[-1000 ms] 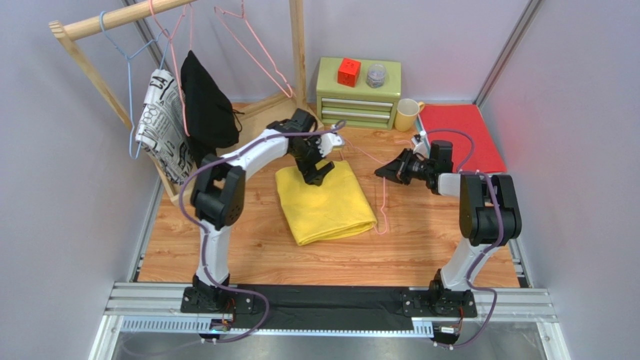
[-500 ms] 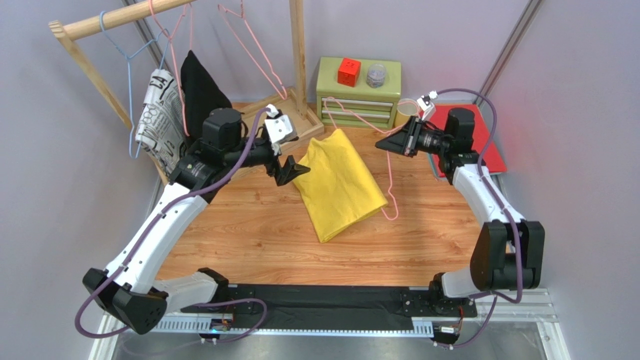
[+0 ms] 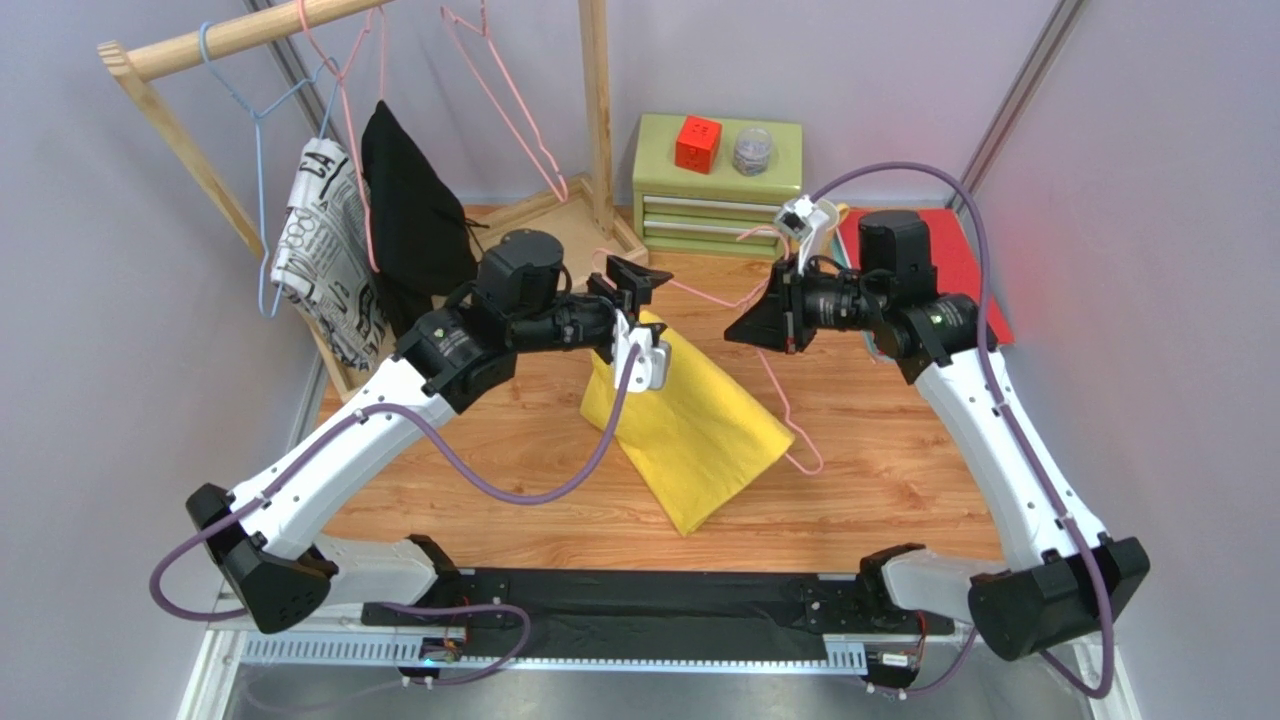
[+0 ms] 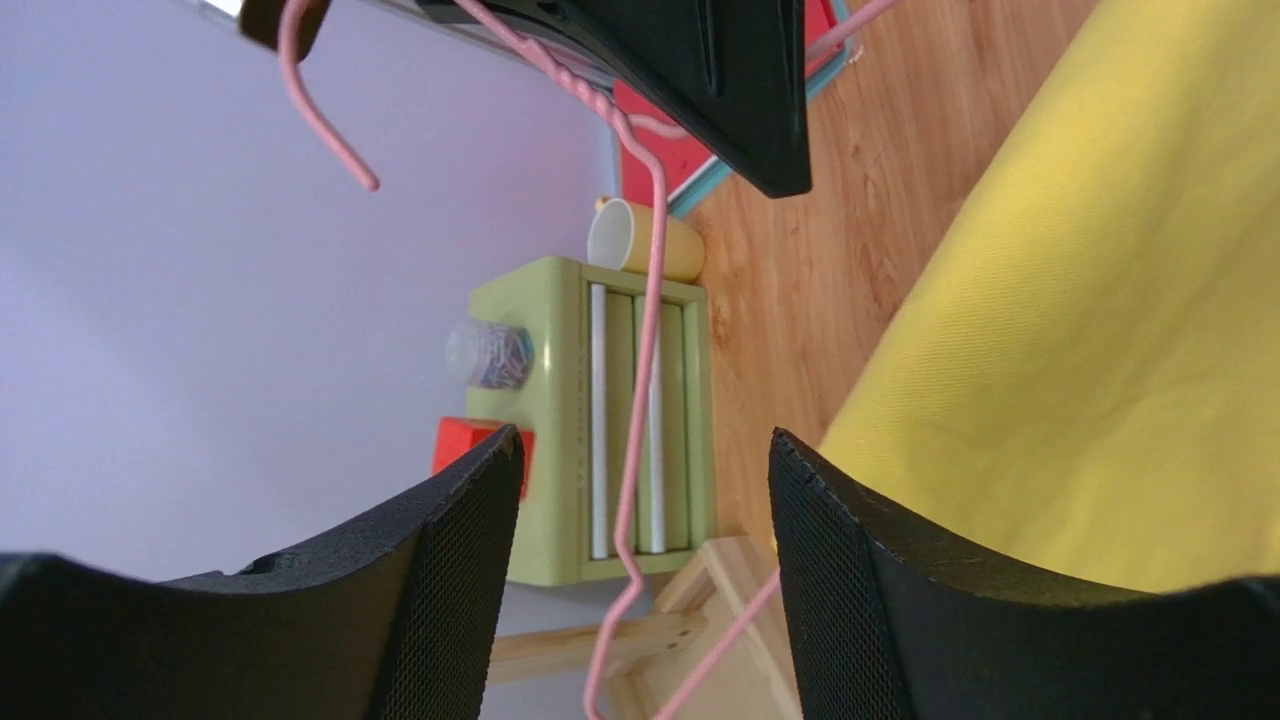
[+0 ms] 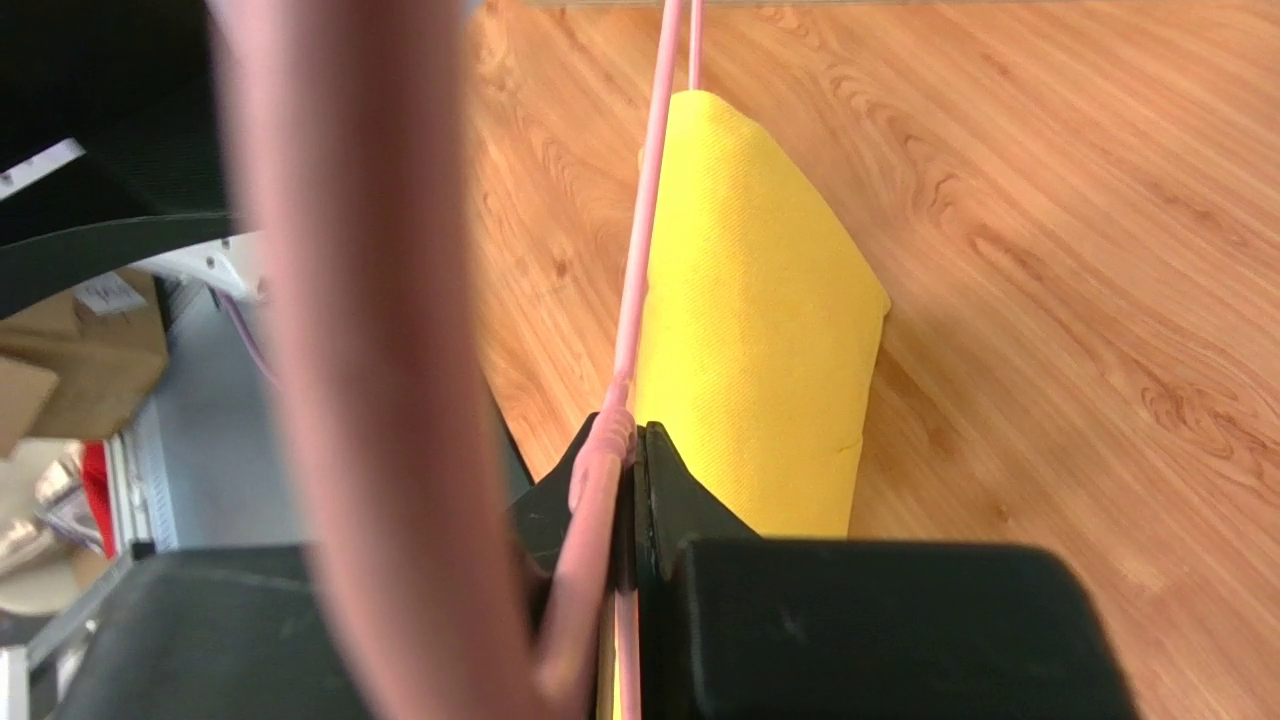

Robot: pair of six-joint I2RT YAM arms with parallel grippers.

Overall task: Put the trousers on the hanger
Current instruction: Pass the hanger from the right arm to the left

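Within the last second the trousers (image 3: pixel 694 428) have gone from lying folded flat on the bench (image 3: pixel 496 465), in front of the green drawer box (image 3: pixel 717 188), to hanging at a slant, apparently draped over a wire of the hanger (image 4: pixel 649 323). Their upper end points toward the box and their lower end away from it. The right hand (image 5: pixel 628 458) is clamped on the pink wire and has carried it up off the bench. The left hand (image 4: pixel 643 450) has left the cloth and now sits on the box side of the trousers. Its fingers are apart and narrowing, with the hanger wire between them, untouched. The threading looks done. I judge the left hand is about to take a second hold to steady the hanger.
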